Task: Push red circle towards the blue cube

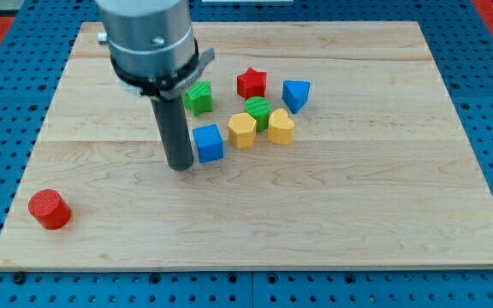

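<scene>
The red circle (50, 209) is a short red cylinder near the board's bottom left corner. The blue cube (208, 143) sits near the board's middle. My tip (180, 166) rests on the board just left of the blue cube, almost touching it. The red circle lies far to the lower left of my tip, well apart from it.
A cluster lies right of and above the blue cube: a green block (198, 97), a red star (252, 84), a blue triangular block (295, 94), a green cylinder (258, 111), a yellow hexagon (242, 130) and a yellow heart-like block (281, 127). The wooden board (358, 214) lies on a blue pegboard.
</scene>
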Tool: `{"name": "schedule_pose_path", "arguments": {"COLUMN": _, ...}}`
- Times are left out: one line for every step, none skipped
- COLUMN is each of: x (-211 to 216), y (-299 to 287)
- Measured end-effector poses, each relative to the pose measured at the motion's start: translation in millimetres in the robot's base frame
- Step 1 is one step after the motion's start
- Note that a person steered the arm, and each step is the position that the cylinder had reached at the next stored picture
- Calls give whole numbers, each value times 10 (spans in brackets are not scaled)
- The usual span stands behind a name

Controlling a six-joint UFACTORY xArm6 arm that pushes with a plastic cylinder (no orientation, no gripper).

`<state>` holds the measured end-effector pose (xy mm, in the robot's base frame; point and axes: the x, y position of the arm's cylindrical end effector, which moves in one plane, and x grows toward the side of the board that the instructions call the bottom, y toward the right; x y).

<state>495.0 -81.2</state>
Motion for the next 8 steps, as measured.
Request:
{"name": "schedule_pose_path", "arguments": {"x": -26, "y": 342}}
{"name": "schedule_pose_path", "arguments": {"x": -355, "y": 283}}
{"name": "schedule_pose_path", "arguments": {"x": -94, "y": 296}}
{"name": "schedule_pose_path", "arguments": {"x": 635, "y": 195}}
{"name": "schedule_pose_path", "arguments": {"x": 917, "y": -700}}
{"name": "schedule_pose_path", "arguments": {"x": 925, "y": -1431}}
{"name": "schedule_pose_path", "arguments": {"x": 983, "y": -1930}}
{"name": "schedule_pose_path", "arguments": {"x": 741, "y": -1946}}
